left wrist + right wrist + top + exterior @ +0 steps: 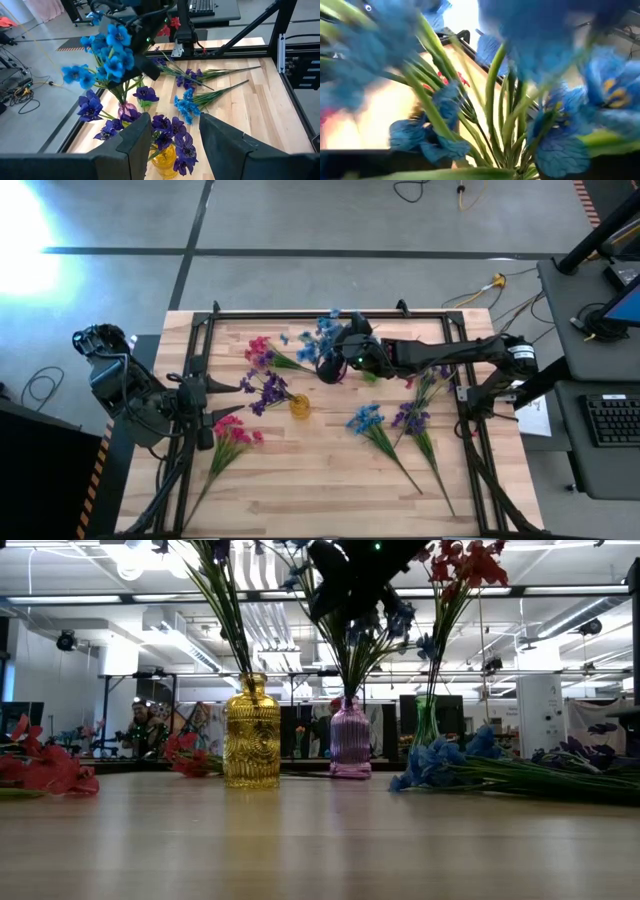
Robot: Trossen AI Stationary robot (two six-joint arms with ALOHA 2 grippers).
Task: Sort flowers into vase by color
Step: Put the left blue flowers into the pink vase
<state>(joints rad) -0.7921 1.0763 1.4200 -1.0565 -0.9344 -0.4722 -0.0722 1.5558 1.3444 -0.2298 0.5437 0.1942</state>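
Observation:
Three vases stand mid-table. A yellow vase (252,732) holds purple flowers (172,135). A pink vase (350,738) holds blue flowers (107,52). A green vase (427,722) holds red flowers (465,562). My right gripper (338,362) hangs among the blue blooms above the pink vase, and its wrist view is filled with their stems (495,125). My left gripper (172,145) waits open at the table's left, pointing toward the yellow vase, with nothing between its fingers. Loose sprigs lie flat on the table: blue (368,420), purple (412,420), red (235,430) and red-pink (260,352).
A black frame (330,313) runs along the table's far and side edges. Bare wood (310,470) lies toward the near edge between the loose sprigs. The right arm (440,355) reaches across the far right of the table, over the green vase.

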